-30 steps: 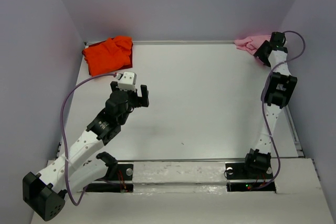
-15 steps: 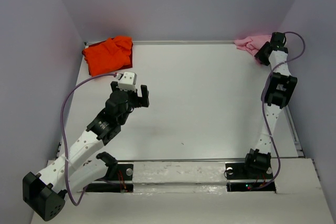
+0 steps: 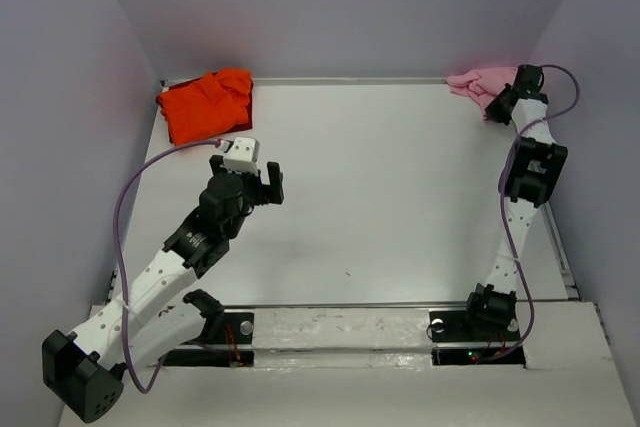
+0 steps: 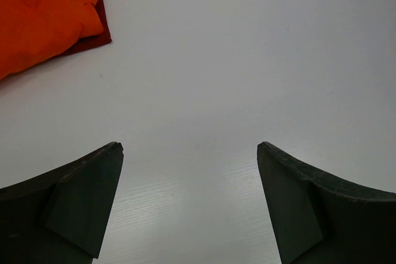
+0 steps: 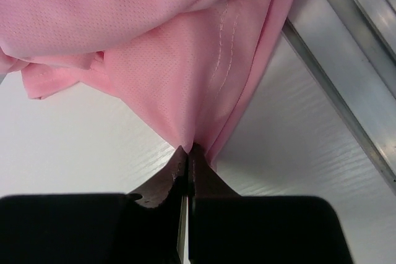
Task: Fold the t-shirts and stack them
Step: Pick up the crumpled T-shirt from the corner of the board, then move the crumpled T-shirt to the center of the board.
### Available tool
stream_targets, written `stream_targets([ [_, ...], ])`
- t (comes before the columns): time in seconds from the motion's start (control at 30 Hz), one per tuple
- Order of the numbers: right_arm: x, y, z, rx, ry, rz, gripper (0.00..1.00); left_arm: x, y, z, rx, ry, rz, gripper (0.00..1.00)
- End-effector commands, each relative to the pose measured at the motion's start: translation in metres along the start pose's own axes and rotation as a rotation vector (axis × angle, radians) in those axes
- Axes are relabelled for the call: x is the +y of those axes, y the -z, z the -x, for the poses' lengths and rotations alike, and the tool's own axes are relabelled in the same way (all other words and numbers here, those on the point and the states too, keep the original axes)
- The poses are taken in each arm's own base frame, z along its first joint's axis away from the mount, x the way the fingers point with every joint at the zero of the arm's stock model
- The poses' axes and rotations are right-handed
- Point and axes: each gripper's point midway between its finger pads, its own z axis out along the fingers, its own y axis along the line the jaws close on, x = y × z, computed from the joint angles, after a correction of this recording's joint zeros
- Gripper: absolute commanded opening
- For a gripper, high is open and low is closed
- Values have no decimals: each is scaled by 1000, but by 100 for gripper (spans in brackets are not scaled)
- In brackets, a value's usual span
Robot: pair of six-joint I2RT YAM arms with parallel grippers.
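The light pink t-shirt [image 3: 477, 80] lies bunched in the far right corner of the table. My right gripper [image 3: 494, 107] is shut on its near edge; in the right wrist view the dark tips [image 5: 189, 150] pinch a fold of the pink t-shirt [image 5: 185, 60]. The orange-red t-shirt [image 3: 205, 102] lies crumpled in the far left corner and shows at the upper left of the left wrist view [image 4: 40, 13]. My left gripper [image 3: 263, 183] hovers open over bare table near that shirt, apart from it, with nothing between its fingers [image 4: 93, 196].
A metal rail [image 5: 346, 72] runs along the table's right edge beside the pink shirt. Grey walls close in the back and both sides. The white table [image 3: 380, 187] stretches between the two shirts.
My right gripper has closed from wide open onto the edge of the pink t-shirt. The left arm has not moved.
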Motion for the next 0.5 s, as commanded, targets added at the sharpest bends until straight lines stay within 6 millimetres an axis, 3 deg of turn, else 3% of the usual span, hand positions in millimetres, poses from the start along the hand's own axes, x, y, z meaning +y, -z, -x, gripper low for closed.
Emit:
stream_targets([
  [0.0, 4, 16, -17, 60, -42, 42, 0, -3, 3, 30, -82, 19, -9, 99],
  [0.03, 25, 36, -2, 9, -24, 92, 0, -3, 3, 30, -82, 19, -9, 99],
  [0.07, 16, 29, -20, 48, -30, 69, 0, -3, 3, 30, -82, 19, -9, 99],
  [0.1, 26, 45, -23, 36, -24, 88, 0, -3, 3, 30, -81, 19, -6, 99],
  [0.13, 47, 72, -14, -2, -17, 135, 0, -3, 3, 30, -83, 19, -4, 99],
  [0.17, 44, 64, -33, 32, -14, 132, 0, -3, 3, 30, -83, 19, -6, 99],
  [0.2, 69, 90, -22, -23, -5, 189, 0, -3, 4, 31, -86, 20, -5, 99],
  [0.23, 65, 92, -51, 30, -13, 191, 0, -2, 4, 32, -87, 21, -2, 99],
  [0.37, 108, 139, -97, 53, 52, 300, 0, -2, 4, 32, -87, 23, -2, 99],
  [0.4, 122, 159, -101, 38, 87, 331, 0, -2, 4, 31, -86, 22, -3, 99],
  [0.43, 134, 167, -135, 85, 136, 342, 0, -2, 4, 32, -87, 24, -2, 99],
  [0.47, 143, 177, -148, 90, 163, 366, 0, -2, 4, 32, -86, 22, 0, 99],
])
